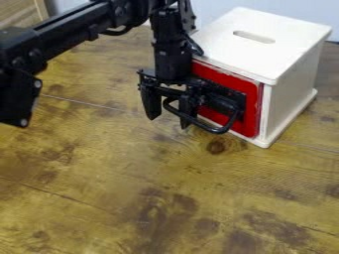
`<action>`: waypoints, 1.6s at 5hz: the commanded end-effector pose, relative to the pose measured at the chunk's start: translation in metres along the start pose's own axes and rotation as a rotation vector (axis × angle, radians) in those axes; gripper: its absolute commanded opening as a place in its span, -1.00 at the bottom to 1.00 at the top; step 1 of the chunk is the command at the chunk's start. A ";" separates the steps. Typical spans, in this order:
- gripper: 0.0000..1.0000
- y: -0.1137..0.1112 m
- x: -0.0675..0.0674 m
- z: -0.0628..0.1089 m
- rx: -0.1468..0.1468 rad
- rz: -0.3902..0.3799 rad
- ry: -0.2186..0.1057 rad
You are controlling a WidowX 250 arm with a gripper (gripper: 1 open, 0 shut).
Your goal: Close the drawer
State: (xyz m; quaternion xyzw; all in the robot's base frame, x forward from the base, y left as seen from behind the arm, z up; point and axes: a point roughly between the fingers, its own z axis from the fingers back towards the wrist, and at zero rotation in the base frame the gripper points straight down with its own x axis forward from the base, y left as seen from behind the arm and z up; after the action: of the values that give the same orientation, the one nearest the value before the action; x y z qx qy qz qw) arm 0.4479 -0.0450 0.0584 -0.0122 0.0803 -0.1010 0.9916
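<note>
The drawer [223,96] has a red front panel with a black inset and a large black loop handle [215,118]. It sits in a cream-white wooden box [284,84] at the upper right and looks nearly flush with the box front. My black gripper [169,105] hangs from the arm just left of the drawer front. Its fingers [151,105] are spread apart, open and empty, and stand against the left end of the handle. Whether they touch the panel is unclear.
The box has a white top with a slot [255,37]. The worn wooden table [119,189] spreads out in front and to the left. My black arm [66,35] reaches in from the upper left.
</note>
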 end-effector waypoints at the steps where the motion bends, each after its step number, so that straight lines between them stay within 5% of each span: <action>1: 1.00 0.010 0.022 0.041 0.008 -0.040 -0.180; 3: 1.00 0.002 0.027 0.050 -0.027 -0.040 -0.195; 8: 1.00 -0.007 0.042 0.049 -0.109 0.303 -0.193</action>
State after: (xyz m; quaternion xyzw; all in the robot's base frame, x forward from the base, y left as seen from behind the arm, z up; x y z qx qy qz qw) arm 0.4622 -0.0347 0.0761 -0.0502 0.0744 -0.1150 0.9893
